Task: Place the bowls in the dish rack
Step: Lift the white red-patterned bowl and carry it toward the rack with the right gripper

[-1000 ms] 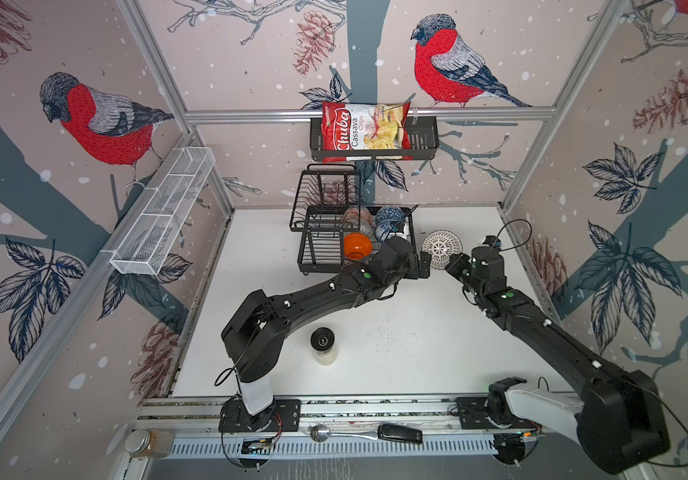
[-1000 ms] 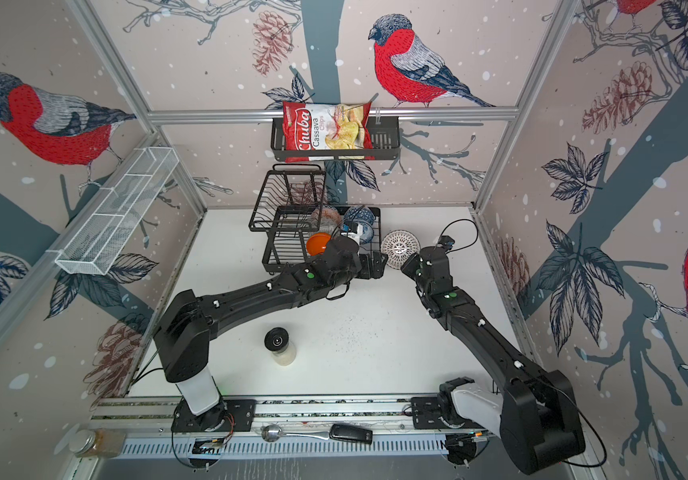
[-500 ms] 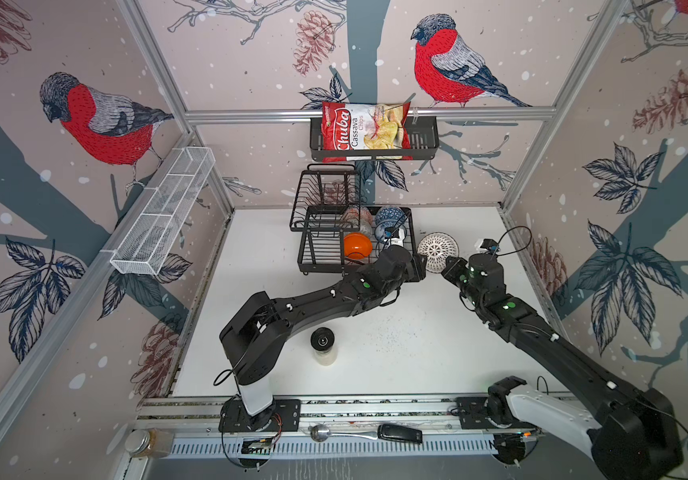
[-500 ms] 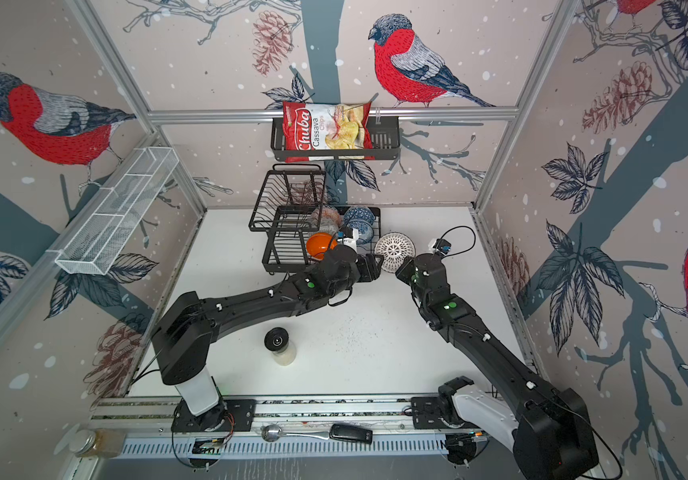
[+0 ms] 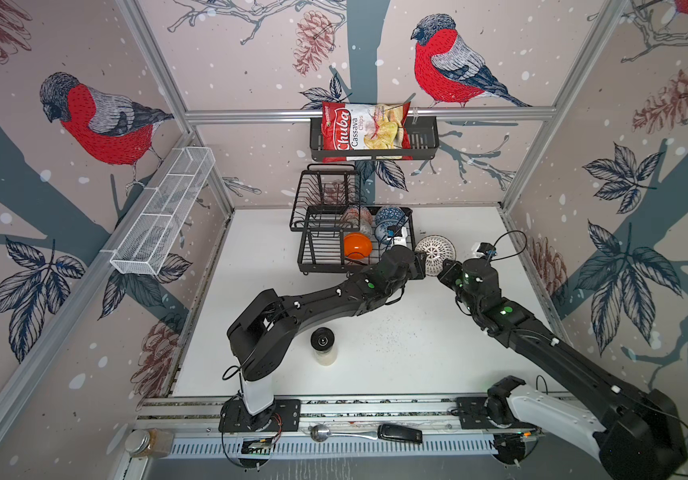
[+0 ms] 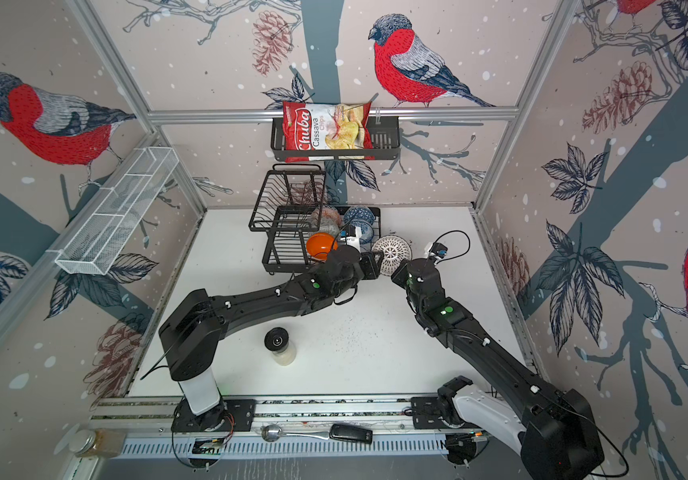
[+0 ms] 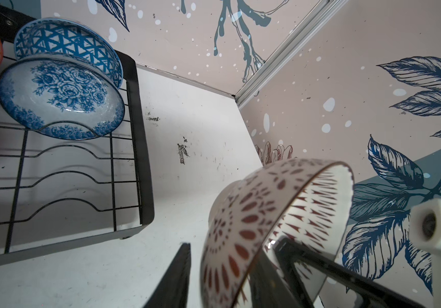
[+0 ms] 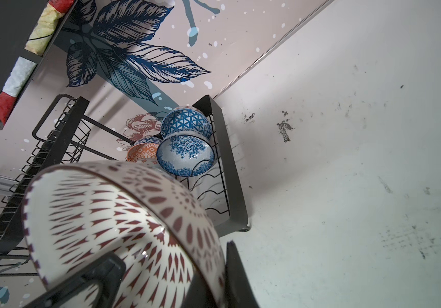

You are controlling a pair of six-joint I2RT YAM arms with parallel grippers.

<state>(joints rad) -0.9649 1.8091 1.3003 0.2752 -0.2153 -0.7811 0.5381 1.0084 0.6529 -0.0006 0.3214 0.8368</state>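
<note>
The white bowl with brown lattice [image 5: 436,253] [image 6: 392,252] hangs on edge just right of the black dish rack [image 5: 317,258] [image 6: 274,262]. My right gripper [image 5: 445,270] [image 8: 218,269] is shut on its rim. My left gripper [image 5: 420,266] [image 7: 222,266] straddles the opposite rim of this bowl [image 7: 254,213]; one finger is inside and the outer finger [image 7: 184,256] stands a small gap off the wall. The rack's lower tray holds a plain orange bowl [image 5: 357,245], an orange-white one [image 8: 142,152], a blue floral one [image 7: 59,98] and a blue lattice one [image 7: 67,40].
A black wall basket [image 5: 423,141] with a chips bag [image 5: 365,133] hangs above the rack. A white mesh shelf [image 5: 163,212] runs along the left wall. A black-lidded jar [image 5: 323,345] stands mid-table. A spoon [image 5: 325,433] and a jar [image 5: 147,442] lie at the front rail.
My left gripper's jaws have narrowed around the bowl's rim. My right arm has shifted slightly left, keeping hold of the bowl.
</note>
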